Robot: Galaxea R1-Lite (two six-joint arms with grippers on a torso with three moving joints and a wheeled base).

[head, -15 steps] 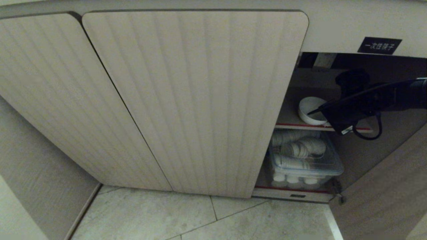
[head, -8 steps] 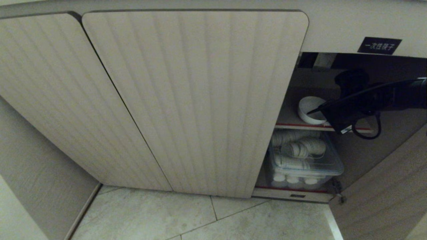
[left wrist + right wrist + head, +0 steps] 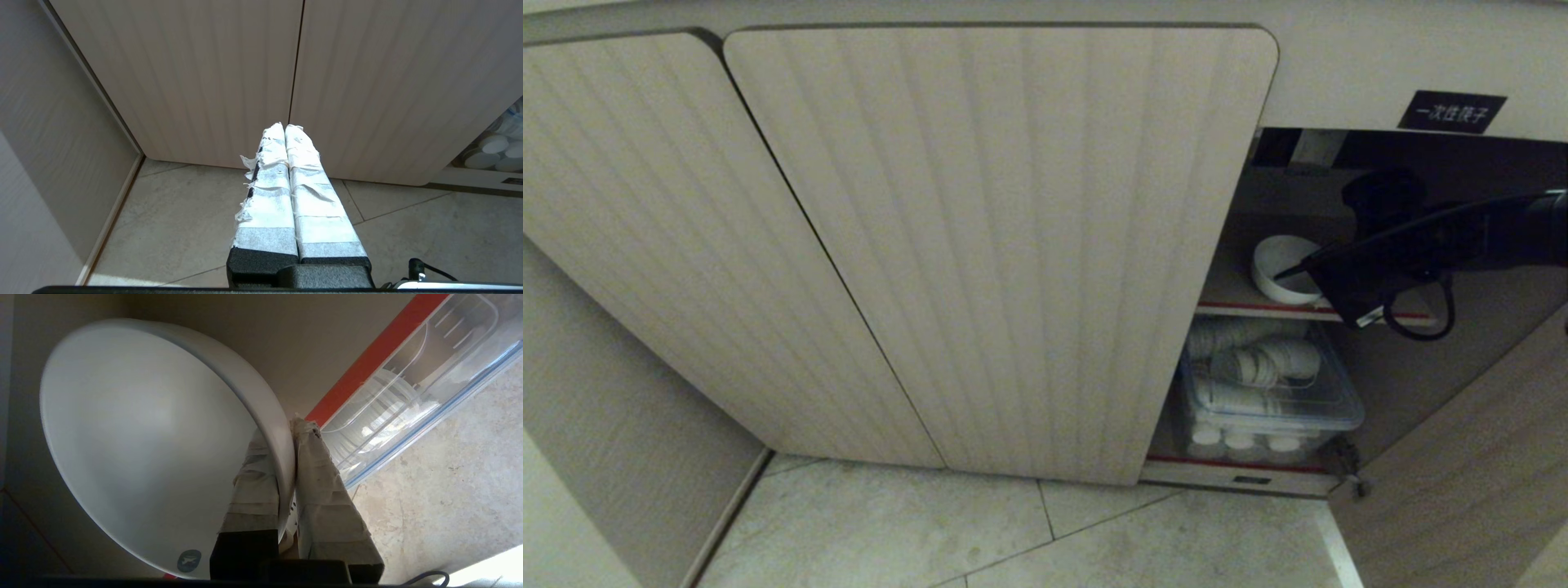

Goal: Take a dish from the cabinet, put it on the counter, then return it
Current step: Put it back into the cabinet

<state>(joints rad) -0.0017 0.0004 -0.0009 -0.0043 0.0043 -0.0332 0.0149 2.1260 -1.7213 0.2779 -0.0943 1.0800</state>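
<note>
The dish [image 3: 1276, 260] is a plain white bowl on the upper, red-edged shelf [image 3: 1233, 309] inside the open right bay of the cabinet [image 3: 1013, 245]. My right gripper [image 3: 1297, 272] reaches in from the right and is shut on the dish's rim. In the right wrist view one taped finger lies inside the dish [image 3: 143, 437] and the other outside, the right gripper [image 3: 288, 428] pinching its wall. My left gripper [image 3: 284, 126] hangs parked and shut over the floor in front of the closed doors. The counter is out of view.
Under the shelf stands a clear plastic box [image 3: 1270, 396] holding several white ribbed cups. The bay's door [image 3: 1462, 490] hangs open at the right. A black label [image 3: 1451, 111] sits above the opening. Pale floor tiles [image 3: 1013, 531] lie below.
</note>
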